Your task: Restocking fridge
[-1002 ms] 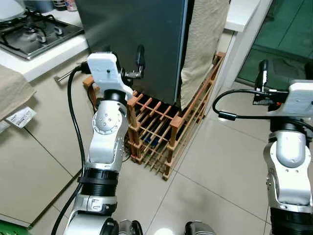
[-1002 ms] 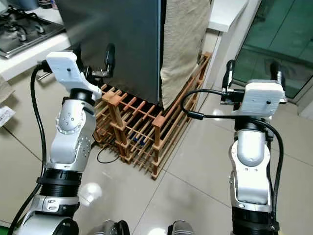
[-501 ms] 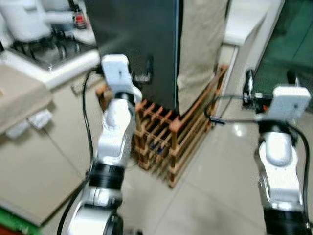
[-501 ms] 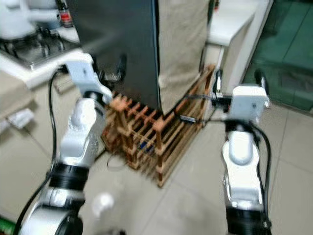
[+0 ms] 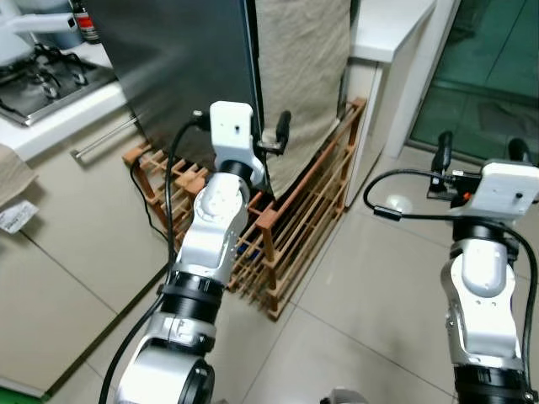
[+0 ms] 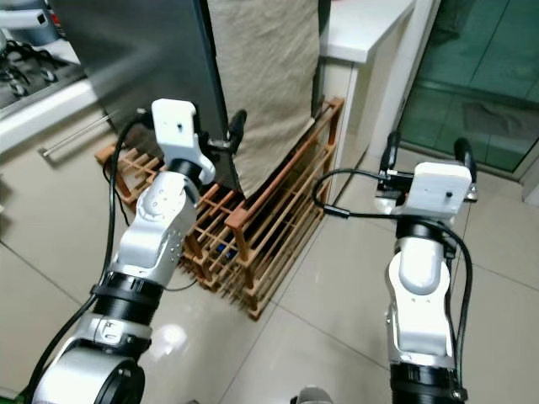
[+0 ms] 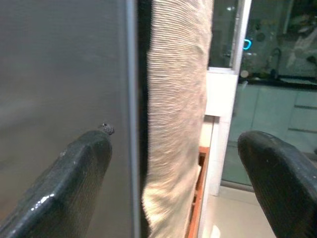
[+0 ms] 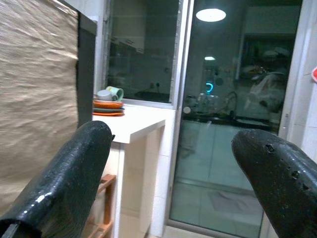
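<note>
Tall dark-grey metal fridge, beige woven cloth draped beside it, set on slatted wooden rack. Left gripper raised at fridge edge, jaws wide, nothing held. Right gripper raised, jaws wide, nothing held.

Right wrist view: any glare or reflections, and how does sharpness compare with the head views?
Right wrist view: ceiling lamp mirrored in the glass door, cloth motion-smeared. Left eye view: sharp, with a bright glare spot on the floor tiles. Left wrist view: fridge and cloth soft, near fingers blurred.

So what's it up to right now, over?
Left pincer open, raised at the fridge corner. Right pincer open, empty. Beige cloth drapes the fridge side; wooden rack at its foot.
</note>
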### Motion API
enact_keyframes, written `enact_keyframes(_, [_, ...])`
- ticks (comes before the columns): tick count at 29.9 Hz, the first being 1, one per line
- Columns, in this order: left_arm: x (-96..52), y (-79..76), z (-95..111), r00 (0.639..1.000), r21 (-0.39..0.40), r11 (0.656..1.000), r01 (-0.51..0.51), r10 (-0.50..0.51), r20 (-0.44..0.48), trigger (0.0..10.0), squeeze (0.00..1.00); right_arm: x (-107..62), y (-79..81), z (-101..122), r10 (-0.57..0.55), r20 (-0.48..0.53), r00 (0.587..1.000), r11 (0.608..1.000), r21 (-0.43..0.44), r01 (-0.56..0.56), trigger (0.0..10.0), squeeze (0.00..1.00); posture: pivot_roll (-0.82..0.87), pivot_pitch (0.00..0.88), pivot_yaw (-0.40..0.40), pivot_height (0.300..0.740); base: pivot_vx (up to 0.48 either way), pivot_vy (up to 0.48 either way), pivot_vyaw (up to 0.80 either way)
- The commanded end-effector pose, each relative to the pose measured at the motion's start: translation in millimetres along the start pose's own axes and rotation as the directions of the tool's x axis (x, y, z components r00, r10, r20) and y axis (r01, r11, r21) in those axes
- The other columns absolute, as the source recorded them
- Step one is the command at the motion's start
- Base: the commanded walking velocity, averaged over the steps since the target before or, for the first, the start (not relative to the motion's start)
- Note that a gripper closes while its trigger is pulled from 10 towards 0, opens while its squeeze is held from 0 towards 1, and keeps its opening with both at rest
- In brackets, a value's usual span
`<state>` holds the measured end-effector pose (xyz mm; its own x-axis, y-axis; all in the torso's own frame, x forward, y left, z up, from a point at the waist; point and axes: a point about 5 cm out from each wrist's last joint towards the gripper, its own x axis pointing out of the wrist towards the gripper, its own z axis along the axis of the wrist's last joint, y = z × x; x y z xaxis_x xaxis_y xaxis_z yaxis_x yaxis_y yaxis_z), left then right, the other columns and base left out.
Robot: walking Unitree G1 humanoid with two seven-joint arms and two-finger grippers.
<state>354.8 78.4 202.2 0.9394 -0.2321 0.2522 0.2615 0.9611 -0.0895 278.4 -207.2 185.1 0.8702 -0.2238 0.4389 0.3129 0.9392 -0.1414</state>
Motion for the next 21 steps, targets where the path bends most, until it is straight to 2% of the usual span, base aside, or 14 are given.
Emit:
enact_keyframes(1, [-2.3,5.0,-1,1.0,-0.004,1.0,-0.001,0.001,-0.003,10.0,0.0,0.7,7.0,2,0.021,0.008,1.0,1.0,0.014,-0.022,10.0,0.23,-0.22,0.04,0.085,0.732,0.0,0.0,0.0])
enact_keyframes(3, [-2.6,3.7,-1,1.0,-0.012,1.0,0.008,-0.008,-0.003,10.0,0.0,1.5,9.2,2,0.028,0.004,1.0,0.999,0.02,-0.028,10.0,0.24,-0.22,0.04,0.084,0.732,0.0,0.0,0.0])
enact_keyframes(9, [-1.8,8.1,-2,0.999,-0.045,0.998,-0.034,0.033,-0.014,10.0,0.0,3.7,11.6,-1,0.041,-0.009,0.999,0.999,0.017,-0.041,10.0,0.24,-0.22,0.04,0.082,0.732,0.0,0.0,-0.8])
enact_keyframes(14, [-1.9,8.2,-1,0.999,-0.044,0.998,-0.04,0.04,-0.006,10.0,0.0,3.8,12.9,0,0.059,-0.001,0.998,0.998,0.005,-0.059,10.0,0.24,-0.22,0.041,0.079,0.732,0.0,0.0,0.0])
enact_keyframes(16, [-3.0,12.5,-2,0.996,-0.12,0.989,-0.085,0.085,-0.007,10.0,0.0,4.0,13.7,2,0.065,0.01,0.998,0.998,-0.004,-0.065,10.0,0.24,-0.22,0.042,0.078,0.732,0.0,0.0,0.0])
enact_keyframes(17, [-3.6,15.8,3,0.993,-0.159,0.981,-0.114,0.118,0.02,10.0,0.0,5.3,14.5,9,0.074,0.05,0.996,0.997,-0.032,-0.072,10.0,0.24,-0.21,0.044,0.076,0.732,0.255,0.0,0.0])
enact_keyframes(18, [-4.5,19.4,23,0.979,-0.184,0.973,-0.139,0.163,0.122,10.0,0.0,11.7,19.0,43,0.129,0.216,0.968,0.989,-0.106,-0.108,10.0,0.24,-0.22,0.047,0.077,0.732,0.296,0.0,0.0])
enact_keyframes(19, [-5.0,20.0,29,0.973,-0.184,0.972,-0.143,0.172,0.152,10.0,0.0,12.8,20.4,53,0.145,0.263,0.954,0.985,-0.128,-0.115,10.0,0.24,-0.22,0.047,0.077,0.732,0.289,0.0,0.0])
enact_keyframes(21, [-5.4,21.2,57,0.943,-0.178,0.972,-0.154,0.198,0.266,10.0,0.0,20.1,19.9,77,0.165,0.35,0.922,0.983,-0.137,-0.124,10.0,0.24,-0.22,0.045,0.075,0.732,0.287,0.33,0.0])
